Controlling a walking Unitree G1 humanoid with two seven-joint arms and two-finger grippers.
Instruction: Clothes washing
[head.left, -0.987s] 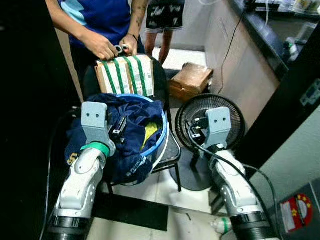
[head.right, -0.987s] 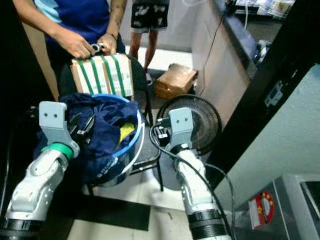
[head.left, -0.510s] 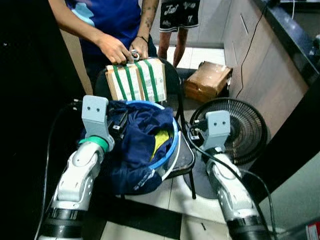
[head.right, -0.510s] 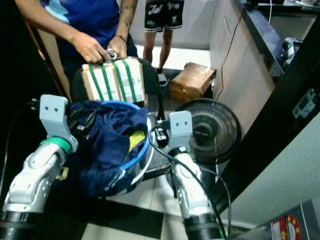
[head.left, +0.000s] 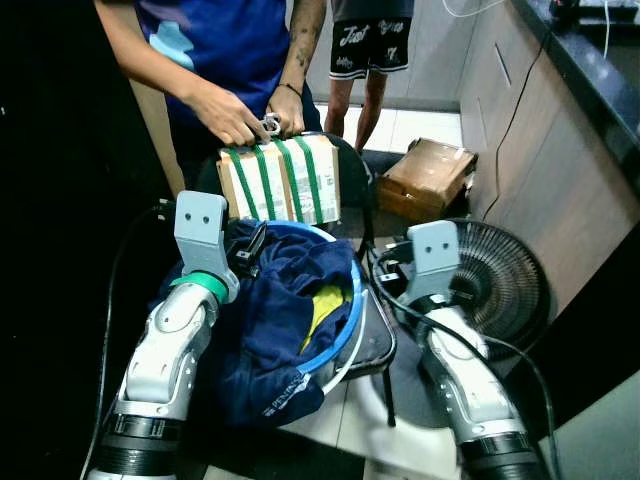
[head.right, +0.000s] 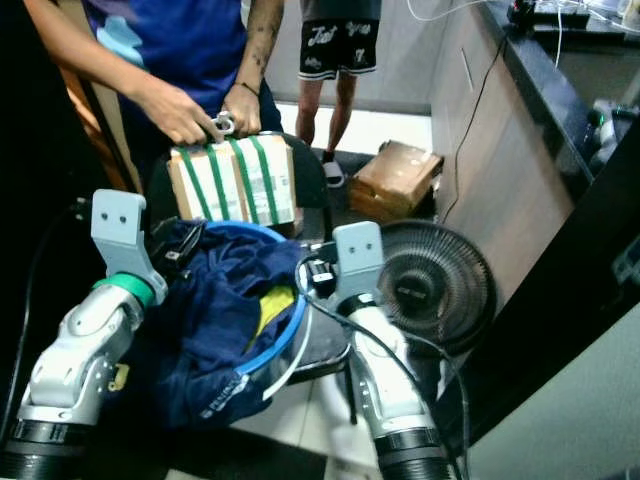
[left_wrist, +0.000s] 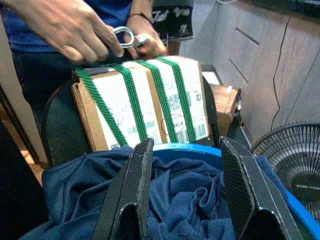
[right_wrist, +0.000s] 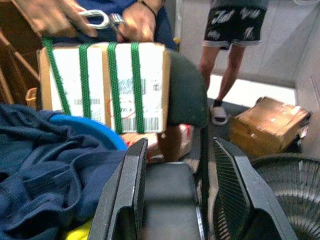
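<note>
I have both arms raised in front of me, forearms angled up and forward, wrists bent so the fingers point ahead. My left gripper (left_wrist: 185, 195) sits over the near-left rim of the blue basket (head.left: 345, 330), its fingers spread wide with nothing between them, hovering just above the navy clothes (head.left: 275, 320) heaped in the basket; part of that heap spills over the basket's front edge, and a yellow garment (head.left: 322, 300) peeks out on the right side. My right gripper (right_wrist: 177, 200) is held beside the basket on its right, fingers also parted wide and empty, aimed over the black chair seat (right_wrist: 167, 187) on which the basket stands. Beyond the basket a cardboard box bound with green cord (head.left: 280, 180) stands against the chair back; a person's hands (head.left: 228, 110) rest on its top, holding a metal ring (left_wrist: 124, 36). A floor fan (head.left: 500, 285) stands to my right, near a brown box (head.left: 428, 178) on the floor.
</note>
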